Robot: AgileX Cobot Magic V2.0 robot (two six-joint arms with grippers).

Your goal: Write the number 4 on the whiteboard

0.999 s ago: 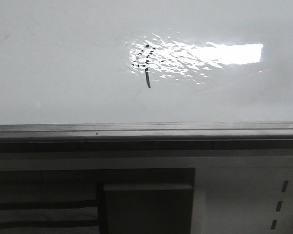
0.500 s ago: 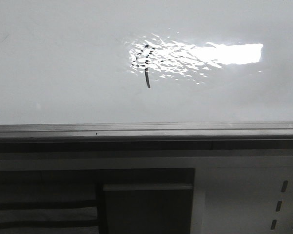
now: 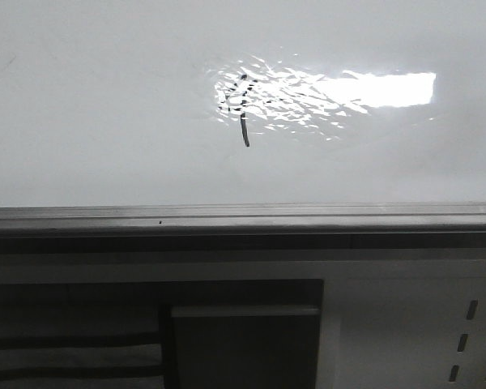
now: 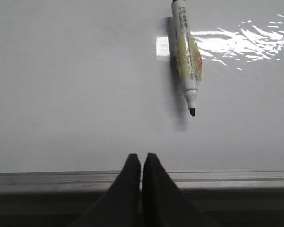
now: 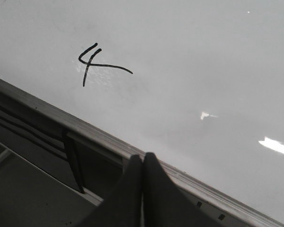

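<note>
I see number 4 [image 5: 97,64] drawn on whiteboard [image 3: 97,121], near its metal rail [image 3: 243,217]. Writing looks done, I think. Best now: keep both arms off board, no smudge.

Left gripper [image 4: 141,158] pinched together, holds nothing. Right gripper [image 5: 143,158] same.

Left wrist view alone shows marker [image 4: 186,56], uncapped, lying on board. Right wrist view shows whole 4; front view loses top in glare [image 3: 340,89].
</note>
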